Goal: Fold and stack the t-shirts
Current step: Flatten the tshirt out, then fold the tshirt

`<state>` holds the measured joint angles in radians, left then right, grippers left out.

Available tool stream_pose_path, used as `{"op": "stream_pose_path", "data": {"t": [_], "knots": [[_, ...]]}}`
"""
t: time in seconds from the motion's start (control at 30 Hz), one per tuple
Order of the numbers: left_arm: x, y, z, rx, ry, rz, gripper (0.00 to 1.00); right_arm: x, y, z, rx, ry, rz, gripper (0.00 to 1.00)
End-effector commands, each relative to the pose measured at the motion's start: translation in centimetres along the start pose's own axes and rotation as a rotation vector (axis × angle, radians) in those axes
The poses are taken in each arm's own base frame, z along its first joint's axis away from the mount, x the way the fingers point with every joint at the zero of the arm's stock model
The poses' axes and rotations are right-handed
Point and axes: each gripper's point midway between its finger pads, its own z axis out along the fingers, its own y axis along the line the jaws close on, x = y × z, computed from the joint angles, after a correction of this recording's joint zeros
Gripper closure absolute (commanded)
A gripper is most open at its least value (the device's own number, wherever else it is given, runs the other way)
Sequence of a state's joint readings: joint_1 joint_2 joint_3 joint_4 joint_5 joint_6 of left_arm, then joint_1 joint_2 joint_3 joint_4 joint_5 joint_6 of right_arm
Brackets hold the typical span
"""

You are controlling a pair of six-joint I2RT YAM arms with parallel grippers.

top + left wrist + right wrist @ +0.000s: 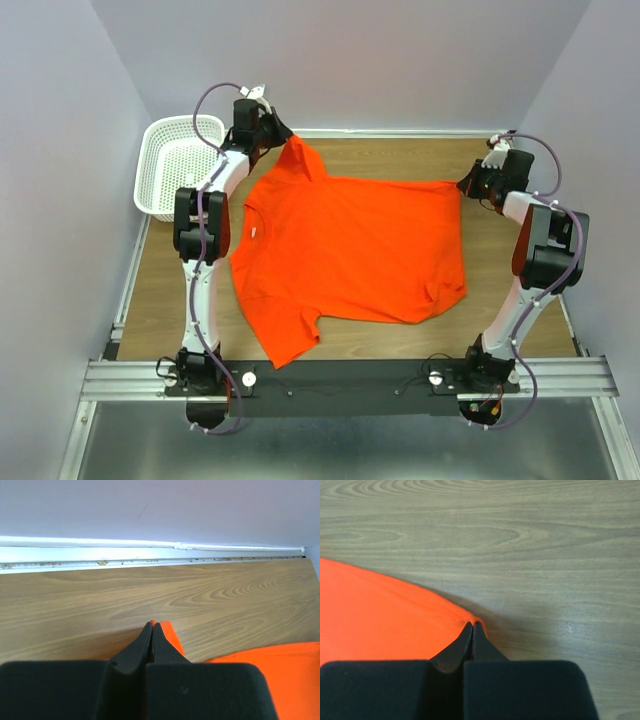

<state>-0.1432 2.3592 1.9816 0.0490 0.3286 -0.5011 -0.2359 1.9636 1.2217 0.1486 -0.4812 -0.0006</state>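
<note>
- Now the orange-red t-shirt (350, 250) lies spread open on the wooden desk (400, 155), just to the right of the white mesh basket (148, 185) in the top view, with its collar on the side facing the basket.
- The basket stands at the far left corner of the desk. It does not touch the shirt.
- The left jaws are closed and pinch the tip of the sleeve that is closest to the basket. In the left wrist view a small piece of orange cloth shows at the black fingertips (145, 640).
- The right jaws are also closed. They grip the shirt's far hem corner, the corner most distant from the basket, and the cloth puckers at the fingertips (462, 640).
- The other sleeve lies flat on the desk, well apart from the basket, on the side of the arm bases.
</note>
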Motion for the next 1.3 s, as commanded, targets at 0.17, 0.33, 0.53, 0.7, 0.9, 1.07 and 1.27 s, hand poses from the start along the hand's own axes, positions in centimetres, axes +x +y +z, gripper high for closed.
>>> {"op": "stream_pose_path", "data": {"t": [0.17, 0.33, 0.53, 0.7, 0.9, 1.07, 1.27], "knots": [[-0.2, -0.4, -1.3, 0.051, 0.002, 0.054, 1.00, -2.6, -0.4, -0.5, 0.020, -0.069, 0.011, 0.99], [-1.4, -1.2, -3.3, 0.066, -0.027, 0.090, 1.00, -2.6, 0.0, -1.0, 0.008, -0.073, 0.003, 0.99], [-1.4, -1.9, -5.7, 0.075, -0.043, 0.120, 1.00, -2.4, -0.4, -1.9, 0.020, -0.073, 0.000, 0.99], [-1.7, -3.0, -7.4, 0.100, -0.048, 0.169, 1.00, -1.9, -0.1, -2.5, 0.009, -0.067, -0.003, 0.99], [-0.9, -3.5, -9.2, 0.117, -0.034, 0.201, 1.00, -1.7, 0.3, -3.1, -0.004, -0.069, -0.007, 0.99], [-1.1, -4.1, -10.6, 0.118, -0.038, 0.213, 1.00, -1.8, 0.4, -3.7, -0.005, -0.076, -0.007, 0.99], [-2.1, -5.3, -12.7, 0.121, -0.071, 0.230, 1.00, -1.5, 0.5, -4.2, -0.011, -0.072, -0.001, 0.99]]}}
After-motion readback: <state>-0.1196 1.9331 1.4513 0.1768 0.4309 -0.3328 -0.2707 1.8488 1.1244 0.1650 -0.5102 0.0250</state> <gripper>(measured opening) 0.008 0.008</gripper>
